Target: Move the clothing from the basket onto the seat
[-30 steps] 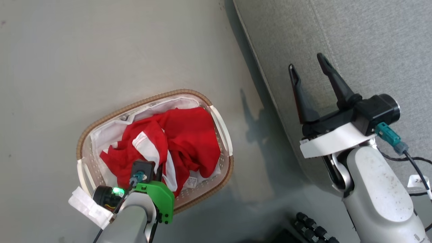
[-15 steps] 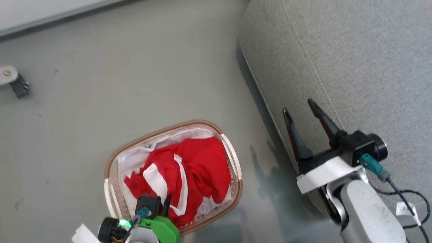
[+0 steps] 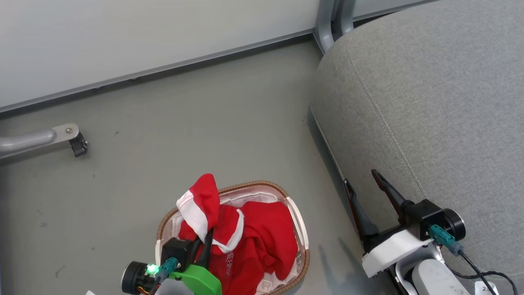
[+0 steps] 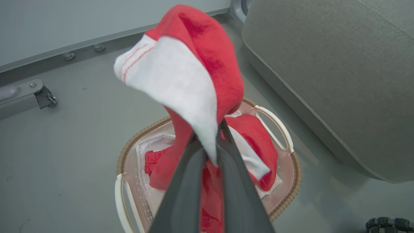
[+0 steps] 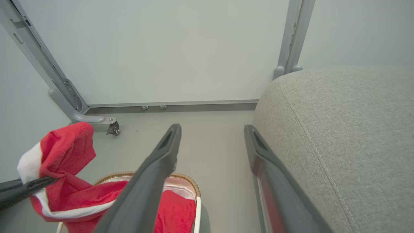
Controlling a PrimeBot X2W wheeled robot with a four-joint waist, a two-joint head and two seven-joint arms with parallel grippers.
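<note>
Red clothing (image 4: 207,58) pinched in left gripper (image 4: 210,142) above basket (image 4: 288,191), right gripper (image 3: 364,184) spread wide beside seat (image 3: 442,102)

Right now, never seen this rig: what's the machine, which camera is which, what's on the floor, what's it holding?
It is a wheeled robot with two arms, each ending in a two-fingered claw. One picture looks down from its head; the other two look along each claw from wrist cameras.

On the grey floor stands the basket, white with a brown woven rim, next to the big grey seat.

The left claw is shut on the clothing, a red and white garment lifted above the basket; more red fabric hangs down into it. The right claw is open and holds nothing, poised beside the seat's edge.
</note>
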